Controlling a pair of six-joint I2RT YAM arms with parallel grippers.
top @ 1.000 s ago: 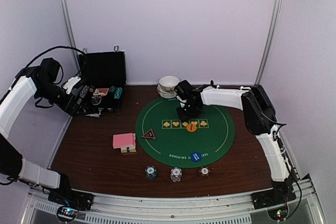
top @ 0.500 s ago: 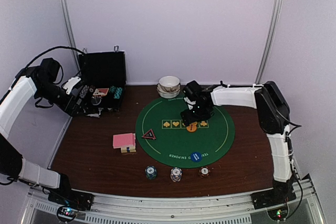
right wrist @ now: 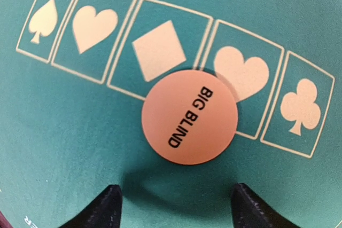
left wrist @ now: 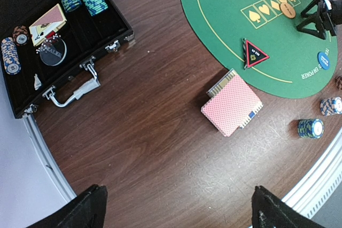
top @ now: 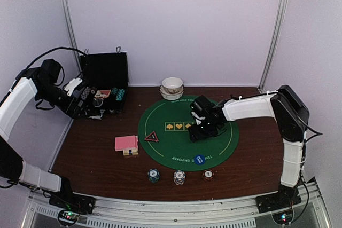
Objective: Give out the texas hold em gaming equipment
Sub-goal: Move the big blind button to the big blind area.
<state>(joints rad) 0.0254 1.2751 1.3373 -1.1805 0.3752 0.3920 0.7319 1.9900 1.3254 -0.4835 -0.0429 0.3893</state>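
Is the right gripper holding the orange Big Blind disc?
No, the orange disc lies flat on the green mat, apart from the open right gripper.

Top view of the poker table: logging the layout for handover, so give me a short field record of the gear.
mat: round green felt mat, table centre
big blind: orange BIG BLIND disc on the suit boxes, lying free under right tool
right tool: open, empty
blue disc: near edge of mat
marker: red-rimmed triangle marker, mat's left edge
cards: pink-backed card deck on wood, left of mat
chips: teal stack, white stack, brown stack, row along front edge
left tool: open, empty
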